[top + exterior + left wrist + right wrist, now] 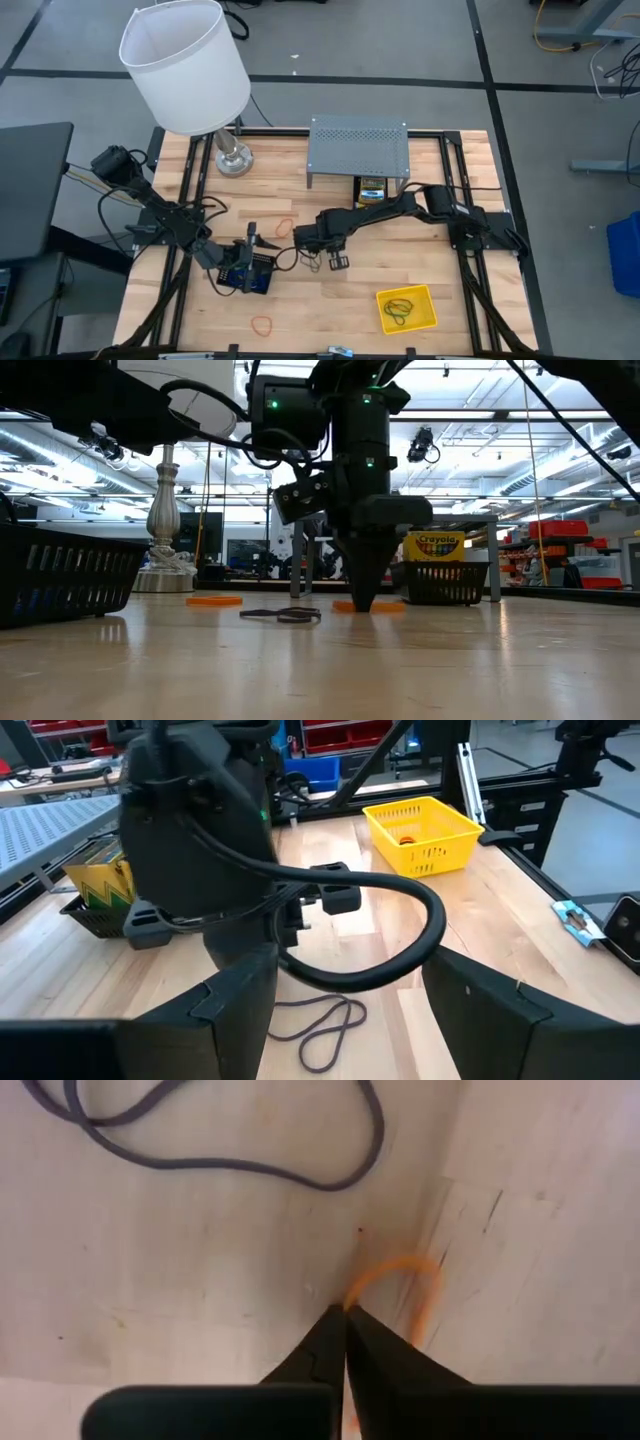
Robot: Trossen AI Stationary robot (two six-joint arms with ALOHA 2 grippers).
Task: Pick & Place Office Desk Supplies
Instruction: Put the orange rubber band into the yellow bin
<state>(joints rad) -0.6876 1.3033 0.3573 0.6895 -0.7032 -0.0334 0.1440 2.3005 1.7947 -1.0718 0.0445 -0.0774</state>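
The one readable label is "Crayola", printed on the yellow-and-green crayon box (433, 546) that stands in a black mesh tray (446, 582) under the grey perforated shelf (358, 148) at the back of the desk (470, 310). The yellow tray (407, 308) near the front right holds a tangle of green rubber bands (401, 307); the left wrist view shows something orange (406, 839) through its wall instead. A second black mesh tray (60, 572) fills the left edge of the low view, its contents hidden. The right gripper (345, 1317) is down at the desk's middle with its fingers pinched together on an orange rubber band (400, 1280), which arcs away from the tips (the right wrist view and the low view show this contact). A purple rubber band (210, 1140) lies loose on the wood just beside it. The left gripper (246, 268) hangs over a dark blue object (259, 286) at the front left, fingers (480, 1010) spread apart and grasping nothing. More orange rubber bands lie free: one (285, 227) behind the arms, one (262, 324) by the front edge. The white-shaded lamp (186, 62) stands at the back left.
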